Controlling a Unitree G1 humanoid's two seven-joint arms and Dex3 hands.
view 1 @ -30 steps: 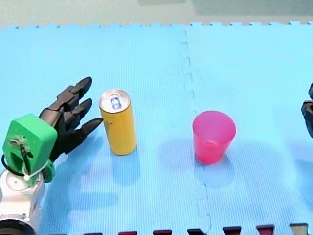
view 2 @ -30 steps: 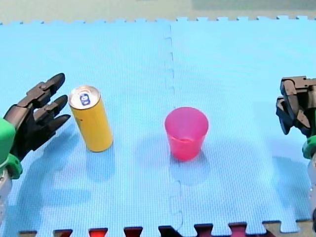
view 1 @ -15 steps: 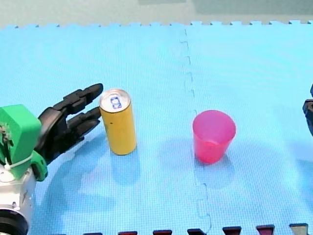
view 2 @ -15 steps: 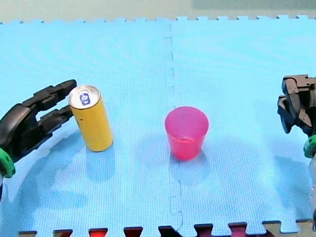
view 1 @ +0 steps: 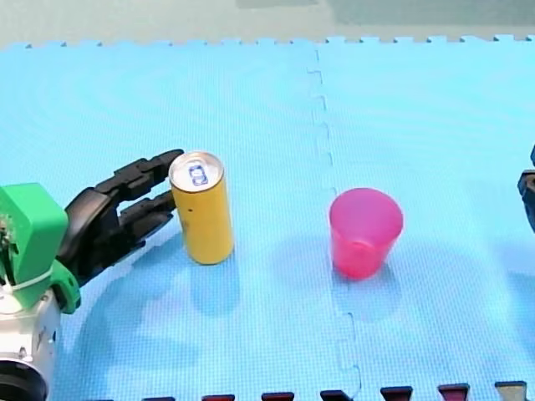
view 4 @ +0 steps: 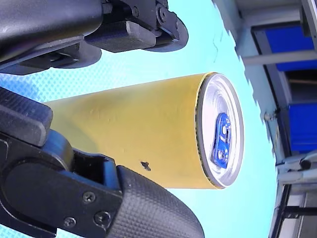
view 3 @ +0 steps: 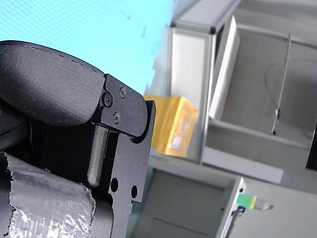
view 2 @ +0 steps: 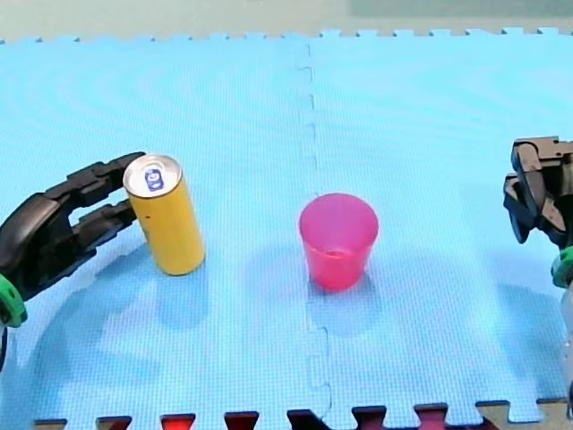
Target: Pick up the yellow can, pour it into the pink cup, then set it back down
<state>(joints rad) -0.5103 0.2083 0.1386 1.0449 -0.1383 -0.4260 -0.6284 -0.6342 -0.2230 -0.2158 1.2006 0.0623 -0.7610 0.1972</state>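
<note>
The yellow can stands upright on the blue foam mat, left of centre, its silver top with a blue tab facing up. My left hand is at the can's left side, open, with black fingertips reaching its upper part, one behind and one beside it. In the second wrist view the can lies between the black fingers and the thumb, which are not closed on it. The pink cup stands upright to the can's right, apart from it. My right hand is at the mat's right edge, holding nothing.
The blue foam mat has a seam running from front to back just left of the cup. Its jagged far edge meets a pale floor. Red and dark puzzle tabs line the near edge. Open mat lies between can and cup.
My left hand has slid right towards the can and turned, so its fingertips now reach the can's upper part. The can, the cup and the right hand have stayed put.
</note>
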